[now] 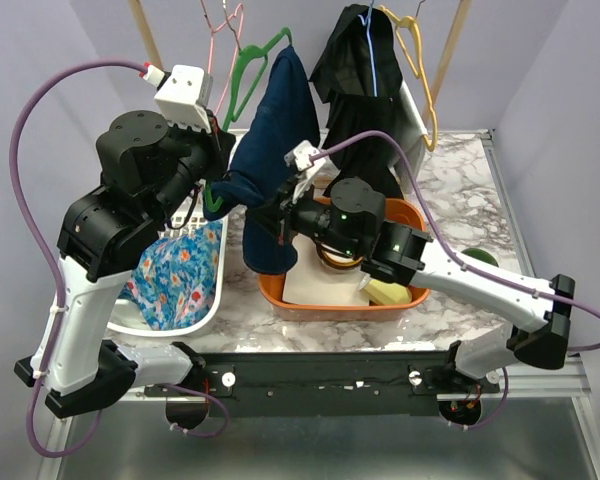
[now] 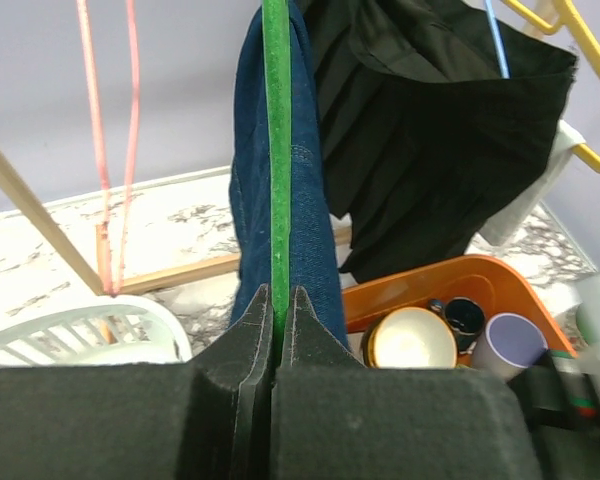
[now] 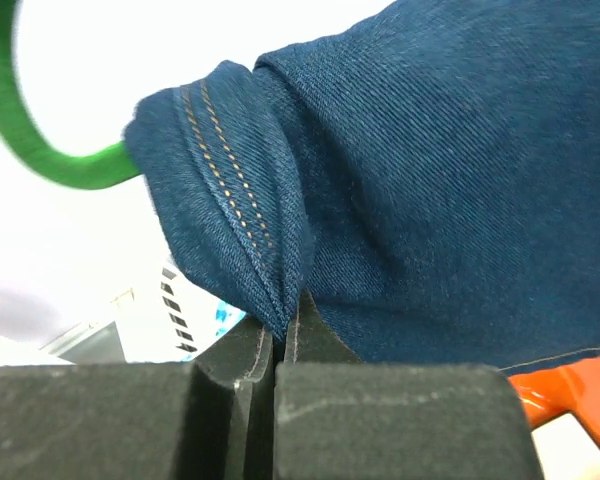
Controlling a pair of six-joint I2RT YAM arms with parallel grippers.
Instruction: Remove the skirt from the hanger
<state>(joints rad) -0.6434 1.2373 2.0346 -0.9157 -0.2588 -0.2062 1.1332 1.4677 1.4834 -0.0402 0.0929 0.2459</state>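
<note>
1. Base: a white-and-grey marble table. On its left is a white slatted plastic laundry basket w/ blue floral cloth inside. At centre is an orange plastic tub holding cups & a few other bits (too hidden to name).
2. Hanging at the back are a thin pink wire hanger, bare, and a black pleated garment on a thin light-blue hanger.
3. In the way: the black garment hangs just beside the skirt on its right (touching or not, can't tell). The tub sits right under the skirt's lower end, and both arms crowd in front.
4. The dark-blue denim skirt is draped over a green plastic hanger above the gap btw basket & tub, bottom end over the tub's left rim. The fabric is bunched in long folds, w/ tan double stitching along one edge.
5. Left gripper is clenched on the green hanger's bar, denim on either side.
6. Right gripper is pinched tight on a fold at the skirt's stitched edge.
</note>
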